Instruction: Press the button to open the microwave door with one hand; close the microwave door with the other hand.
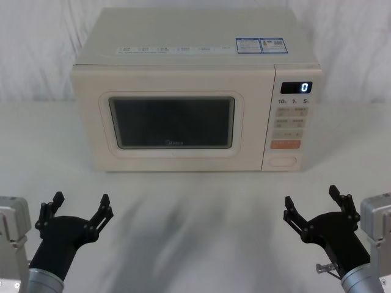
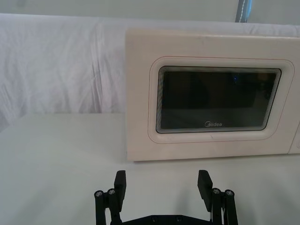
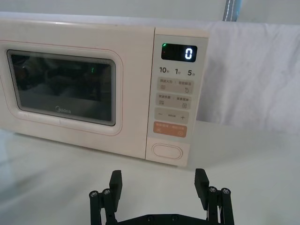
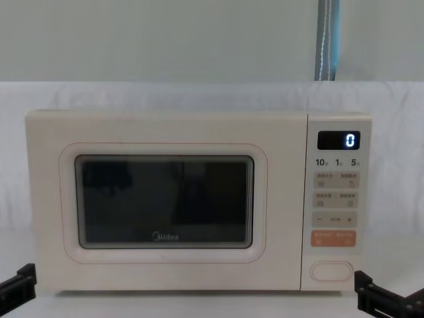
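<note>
Microwave door (image 1: pixel 171 122) reads "Midea", display "0".

Bright, even light washes the white table (image 1: pixel 195 244), where soft grey shadows streak below the microwave (image 1: pixel 183 73). Its dark window (image 3: pixel 61 89) carries faint reflections, and the display (image 4: pixel 338 140) glows sharply. Focus holds throughout.

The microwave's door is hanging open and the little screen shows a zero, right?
Not quite. The cream microwave door with the dark window is shut flat against the front, as the head view shows. The black screen does show a zero.
</note>
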